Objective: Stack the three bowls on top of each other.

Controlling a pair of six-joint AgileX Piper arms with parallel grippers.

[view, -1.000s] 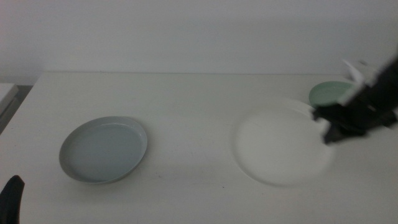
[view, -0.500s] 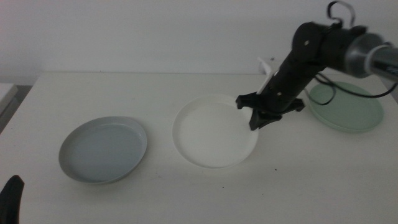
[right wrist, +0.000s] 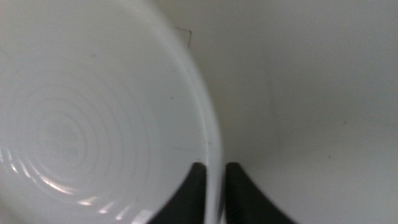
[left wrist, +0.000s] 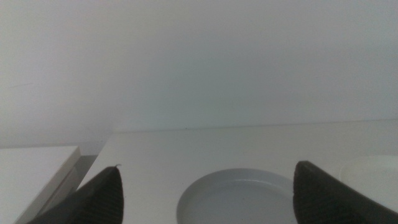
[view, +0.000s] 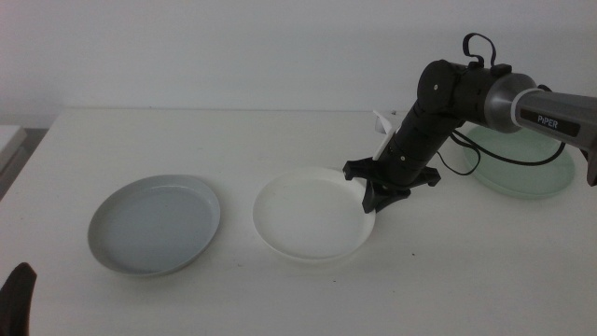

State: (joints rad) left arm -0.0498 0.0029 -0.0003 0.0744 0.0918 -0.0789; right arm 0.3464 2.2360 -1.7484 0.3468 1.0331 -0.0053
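Note:
My right gripper [view: 371, 194] is shut on the right rim of the white bowl [view: 311, 215], which is near the table's middle, a little right of the grey-blue bowl [view: 155, 224]. In the right wrist view the two jaws pinch the white bowl's thin rim [right wrist: 214, 163] from both sides. The mint green bowl [view: 524, 166] lies flat at the far right, behind the right arm. My left gripper [view: 17, 299] waits at the bottom left corner, open; its wrist view looks out over the grey-blue bowl [left wrist: 239, 198], with the white bowl's edge [left wrist: 372, 175] beside it.
The white table [view: 280, 140] meets a plain wall at the back. A lower white surface [view: 9, 140] sits past the table's left edge. The right arm's cable [view: 466, 154] loops over the mint bowl.
The right gripper has carried the white bowl leftward from beside the mint bowl to near the table's middle. The grey-blue bowl and left gripper stayed put.

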